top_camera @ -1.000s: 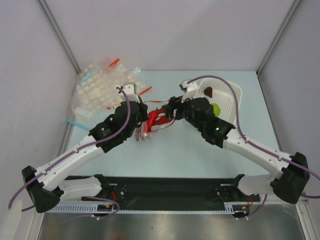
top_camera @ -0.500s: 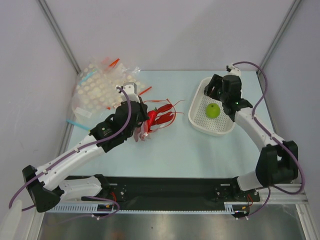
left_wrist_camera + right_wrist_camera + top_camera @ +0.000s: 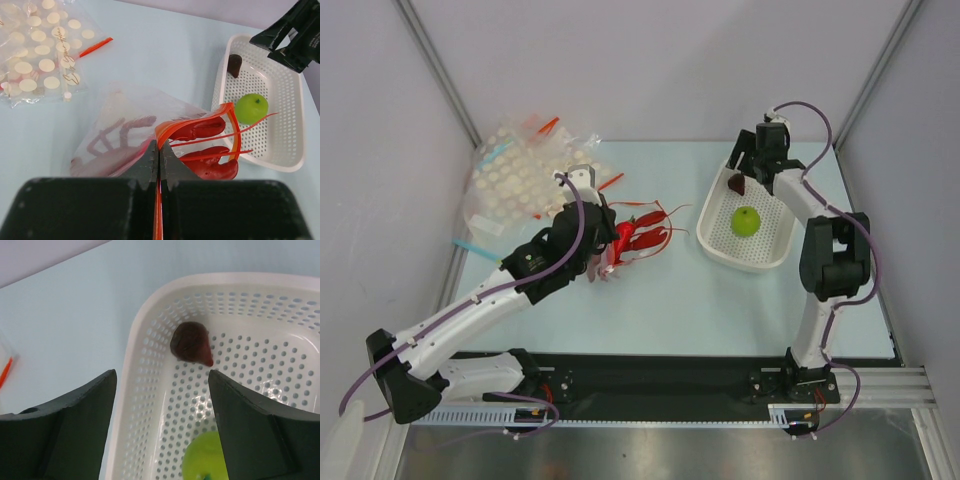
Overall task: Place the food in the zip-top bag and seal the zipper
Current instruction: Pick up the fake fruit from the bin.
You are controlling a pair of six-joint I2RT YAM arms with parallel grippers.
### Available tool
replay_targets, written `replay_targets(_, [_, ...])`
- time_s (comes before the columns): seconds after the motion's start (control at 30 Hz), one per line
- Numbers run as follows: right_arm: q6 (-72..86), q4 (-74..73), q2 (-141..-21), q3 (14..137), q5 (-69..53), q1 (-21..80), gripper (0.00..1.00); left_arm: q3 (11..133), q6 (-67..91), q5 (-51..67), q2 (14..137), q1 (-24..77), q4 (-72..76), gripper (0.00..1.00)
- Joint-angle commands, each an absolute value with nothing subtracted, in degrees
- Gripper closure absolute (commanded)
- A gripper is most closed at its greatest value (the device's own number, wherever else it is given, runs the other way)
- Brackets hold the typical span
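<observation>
Left gripper pinches the zipper of the limp, crinkly zip-top bag at mid-table, with the light, hard, slippery lobster half inside its gaping mouth; the strip is judged the firmest hold, and the right gripper hangs wide and empty over the basket.

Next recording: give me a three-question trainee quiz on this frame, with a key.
1. True or false: the lobster lies wholly inside the clear bag.
2. The right gripper hovers open above: A the lobster, B the white basket, C the clear bag.
3. Fill in: the left gripper is shut on the bag's ____.
Key: 1 false, its claws stick out of the mouth; 2 B; 3 zipper.
</observation>
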State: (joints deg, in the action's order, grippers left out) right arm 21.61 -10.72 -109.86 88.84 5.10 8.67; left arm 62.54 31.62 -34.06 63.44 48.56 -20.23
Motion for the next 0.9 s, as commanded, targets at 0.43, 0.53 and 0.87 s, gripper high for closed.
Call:
replay_targets(0.43, [21.01, -15.21, -127.26, 101.25, 3.34, 6.50, 0.20, 62.14, 31.55, -34.63, 63.81, 48.16, -16.08, 1.00])
replay_targets(0.53, [21.44, -15.03, -127.36, 100.64, 2.55, 6.15, 0.41, 62.23, 31.55, -34.54, 63.81, 48.16, -16.17, 1.00])
replay_targets(0.87, [21.62, -8.62, -111.38, 86.67, 3.69, 6.68, 0.64, 62.31, 31.55, -33.66, 63.81, 48.16, -16.00, 1.00])
